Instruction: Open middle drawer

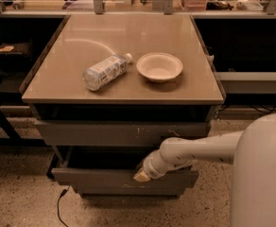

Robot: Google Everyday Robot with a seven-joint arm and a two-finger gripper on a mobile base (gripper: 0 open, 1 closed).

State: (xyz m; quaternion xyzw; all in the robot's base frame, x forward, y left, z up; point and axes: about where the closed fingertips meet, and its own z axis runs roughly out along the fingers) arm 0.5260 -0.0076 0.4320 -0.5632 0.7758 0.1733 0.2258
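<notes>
The middle drawer (100, 177) has a plain grey front and stands pulled partly out of the cabinet, with a dark gap above it. My gripper (142, 175) sits at the top edge of that front, right of its middle, at the end of my white arm (194, 149), which reaches in from the right. The inside of the drawer is in shadow. Above it is the taller grey front with pale scratch marks (124, 134). Below it is the narrow bottom front (128, 191).
On the tan cabinet top (176, 32) a clear plastic bottle (104, 71) lies on its side next to a white bowl (159, 66). My white body (263, 174) fills the lower right. A black cable (60, 207) lies on the speckled floor at the left. Dark shelving flanks the cabinet.
</notes>
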